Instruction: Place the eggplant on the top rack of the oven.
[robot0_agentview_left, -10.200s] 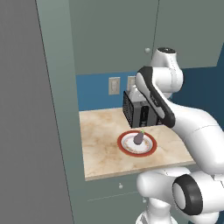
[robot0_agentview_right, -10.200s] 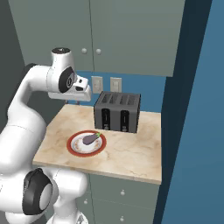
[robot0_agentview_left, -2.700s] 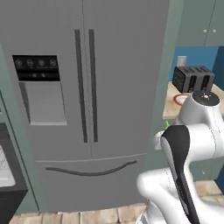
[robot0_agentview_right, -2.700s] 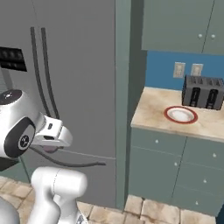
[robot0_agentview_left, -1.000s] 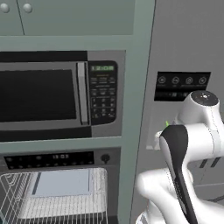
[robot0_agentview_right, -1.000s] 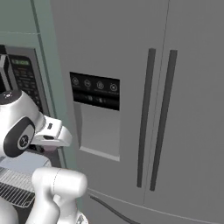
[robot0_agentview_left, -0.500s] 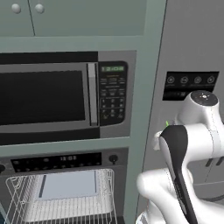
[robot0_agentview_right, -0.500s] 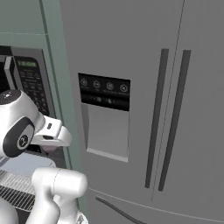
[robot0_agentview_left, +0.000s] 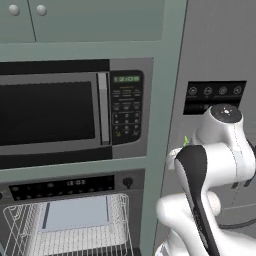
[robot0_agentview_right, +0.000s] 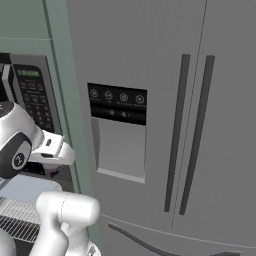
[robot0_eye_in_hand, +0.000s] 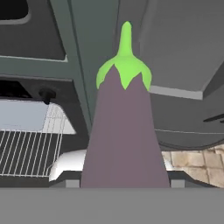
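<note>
The eggplant (robot0_eye_in_hand: 122, 131), dull purple with a bright green stem, stands upright in the middle of the hand view, and my gripper (robot0_eye_in_hand: 124, 180) is shut on it. Its green tip (robot0_agentview_left: 186, 141) peeks out behind my upper arm. The oven (robot0_agentview_left: 65, 187) has a black control strip and two round knobs (robot0_agentview_left: 128, 182). It sits lower left of the arm, under the microwave. The top rack (robot0_agentview_left: 70, 240) is pulled out with a pale blue-grey tray (robot0_agentview_left: 75, 212) on it. In the hand view the top rack (robot0_eye_in_hand: 26, 148) lies left of the eggplant, apart from it.
A microwave (robot0_agentview_left: 55, 115) with a keypad is built in above the oven. A tall grey-green cabinet post (robot0_agentview_left: 167, 100) separates the oven from the grey fridge (robot0_agentview_right: 165, 125) with its dispenser panel (robot0_agentview_right: 120, 135) on the right. Tiled floor (robot0_eye_in_hand: 188, 159) shows below.
The base has driven left from the counter past the fridge to the oven column. Over the last second the views barely shifted. The eggplant, once on a plate, stays in the gripper.
</note>
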